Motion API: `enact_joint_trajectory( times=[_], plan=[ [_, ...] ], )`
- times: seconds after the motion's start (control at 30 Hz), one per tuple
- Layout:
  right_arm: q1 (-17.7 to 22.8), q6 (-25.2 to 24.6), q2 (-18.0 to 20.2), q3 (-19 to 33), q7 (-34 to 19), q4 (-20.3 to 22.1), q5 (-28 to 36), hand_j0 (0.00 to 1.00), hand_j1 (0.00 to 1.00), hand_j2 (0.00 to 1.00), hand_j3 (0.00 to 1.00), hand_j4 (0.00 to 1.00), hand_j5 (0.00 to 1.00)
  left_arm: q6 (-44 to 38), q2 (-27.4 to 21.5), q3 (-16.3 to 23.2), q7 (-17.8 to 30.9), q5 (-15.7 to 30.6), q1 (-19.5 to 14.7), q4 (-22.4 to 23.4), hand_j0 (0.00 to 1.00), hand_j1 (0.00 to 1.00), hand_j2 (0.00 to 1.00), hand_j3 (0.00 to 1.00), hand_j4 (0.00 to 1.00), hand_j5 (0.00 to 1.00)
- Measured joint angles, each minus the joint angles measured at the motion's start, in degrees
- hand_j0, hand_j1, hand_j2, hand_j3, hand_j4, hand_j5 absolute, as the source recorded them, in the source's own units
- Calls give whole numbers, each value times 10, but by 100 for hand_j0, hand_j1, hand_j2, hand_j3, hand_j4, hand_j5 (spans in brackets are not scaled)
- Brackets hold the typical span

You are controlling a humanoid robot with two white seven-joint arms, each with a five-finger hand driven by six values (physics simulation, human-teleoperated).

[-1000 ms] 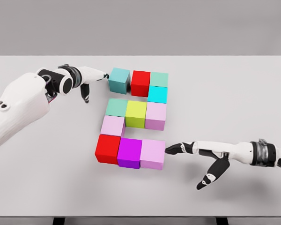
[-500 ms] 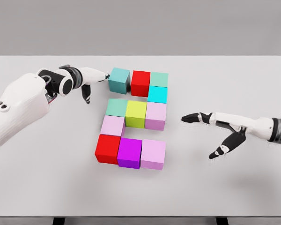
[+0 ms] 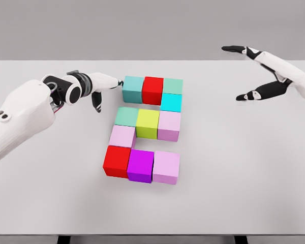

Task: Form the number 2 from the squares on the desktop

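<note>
Squares (image 3: 145,129) form a 2 mid-desk (image 3: 254,168); left hand (image 3: 99,84), fingers loose, touches the teal square (image 3: 132,88) at 11 o'clock; right hand (image 3: 259,71) open at 2 o'clock; grey wall (image 3: 152,28) behind.

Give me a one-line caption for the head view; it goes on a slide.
Left hand presses the teal cube into the top row of a coloured-cube "2" on the table; right hand hovers open.

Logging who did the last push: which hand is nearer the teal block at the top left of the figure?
Left. The left hand has its fingertips at the teal block's left side; the right hand is raised far off to the right.
</note>
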State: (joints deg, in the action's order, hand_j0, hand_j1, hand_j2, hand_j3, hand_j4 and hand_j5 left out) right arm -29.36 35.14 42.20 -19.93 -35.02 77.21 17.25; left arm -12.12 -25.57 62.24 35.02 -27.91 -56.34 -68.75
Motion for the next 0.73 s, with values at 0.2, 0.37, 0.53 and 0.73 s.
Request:
enact_joint_trajectory(
  times=[0.2, 0.37, 0.53, 0.73],
  plan=[
    [25, 0, -19, 47, 0, 9, -66, 100, 100, 100, 100, 100, 100, 0, -16, -6, 0, 3, -9, -1, 100, 100, 100, 100, 100, 100],
    [131, 1, -12, 94, 0, 82, -95, 100, 100, 100, 100, 100, 100, 174, -113, -99, 0, 81, 20, -54, 100, 100, 100, 100, 100, 100],
    [214, 1, 0, 151, 0, 170, -96, 100, 100, 100, 100, 100, 100, 407, -256, -178, 0, 354, 140, -88, 100, 100, 100, 100, 100, 100],
    [221, 0, 29, 163, 0, 212, -92, 100, 100, 100, 100, 100, 100, 464, -333, -197, 0, 473, 180, -97, 100, 100, 100, 100, 100, 100]
  ],
)
